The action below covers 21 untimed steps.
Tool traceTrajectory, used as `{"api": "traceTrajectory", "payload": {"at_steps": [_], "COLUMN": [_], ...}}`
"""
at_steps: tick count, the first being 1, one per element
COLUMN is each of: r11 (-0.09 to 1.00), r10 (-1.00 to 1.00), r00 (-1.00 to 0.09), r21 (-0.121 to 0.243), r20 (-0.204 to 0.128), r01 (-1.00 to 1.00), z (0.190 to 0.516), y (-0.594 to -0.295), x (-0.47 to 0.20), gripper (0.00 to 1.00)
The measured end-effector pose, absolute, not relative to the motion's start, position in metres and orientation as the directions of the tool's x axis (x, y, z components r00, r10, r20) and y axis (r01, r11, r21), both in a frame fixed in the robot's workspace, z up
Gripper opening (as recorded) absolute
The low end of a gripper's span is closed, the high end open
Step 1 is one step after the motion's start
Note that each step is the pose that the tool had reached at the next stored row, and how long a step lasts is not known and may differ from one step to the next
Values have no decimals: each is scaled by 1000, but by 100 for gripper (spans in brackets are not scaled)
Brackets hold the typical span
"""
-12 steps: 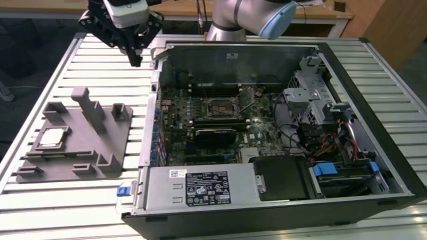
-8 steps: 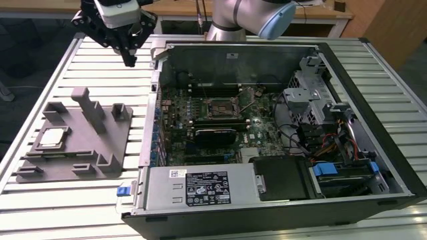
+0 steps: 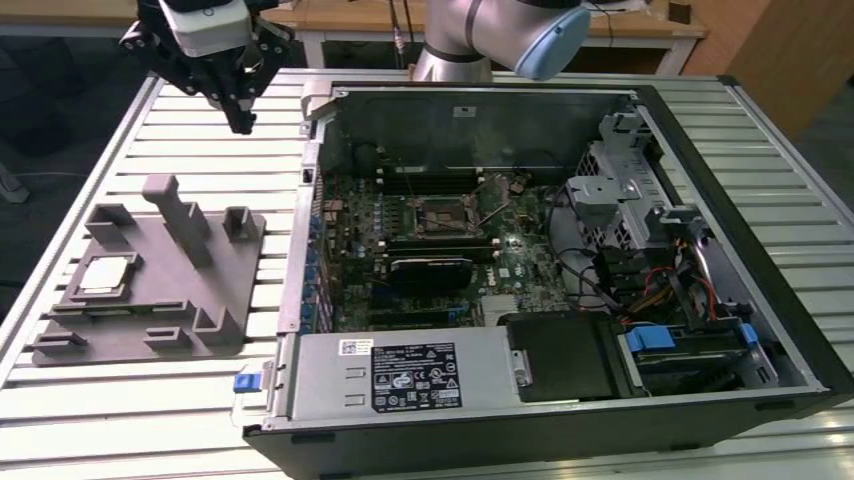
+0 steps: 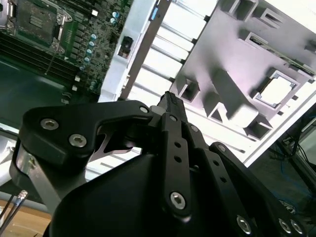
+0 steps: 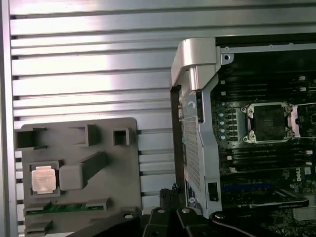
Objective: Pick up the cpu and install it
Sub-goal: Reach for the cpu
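The cpu (image 3: 104,275) is a small silvery square chip lying in a recess of the grey fixture tray (image 3: 200,300), on the exterior view's left. In both wrist views the cpu (image 4: 276,91) (image 5: 43,178) rests untouched in that tray (image 4: 232,44) (image 5: 106,197). My gripper (image 3: 243,122) hangs high above the slatted table, beyond the tray and beside the open case's corner. Its fingers (image 4: 169,101) are pressed together with nothing between them. The dark square socket (image 3: 441,215) (image 5: 269,122) on the green motherboard (image 3: 400,250) stands open.
The open computer case (image 3: 747,200) fills the exterior view's right, with a power supply (image 3: 400,375), drive bays and cables. Upright posts (image 3: 174,215) rise from the tray. The case's metal wall (image 5: 195,74) stands between tray and motherboard. Slatted table (image 3: 174,130) surrounds both.
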<state>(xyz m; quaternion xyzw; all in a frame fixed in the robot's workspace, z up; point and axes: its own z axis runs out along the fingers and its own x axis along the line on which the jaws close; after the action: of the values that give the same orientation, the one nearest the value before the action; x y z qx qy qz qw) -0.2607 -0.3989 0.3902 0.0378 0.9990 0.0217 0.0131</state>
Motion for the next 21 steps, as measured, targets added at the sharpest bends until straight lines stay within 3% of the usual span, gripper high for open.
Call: {"api": "traceTrajectory", "payload": {"at_steps": [21], "r11": [996], "r10": [76], "r00": [-997], "r21": [44], "r20": [-24], "r01": [75], "z": [389], "y": [-399], "x": [-303], "gripper": [11]}}
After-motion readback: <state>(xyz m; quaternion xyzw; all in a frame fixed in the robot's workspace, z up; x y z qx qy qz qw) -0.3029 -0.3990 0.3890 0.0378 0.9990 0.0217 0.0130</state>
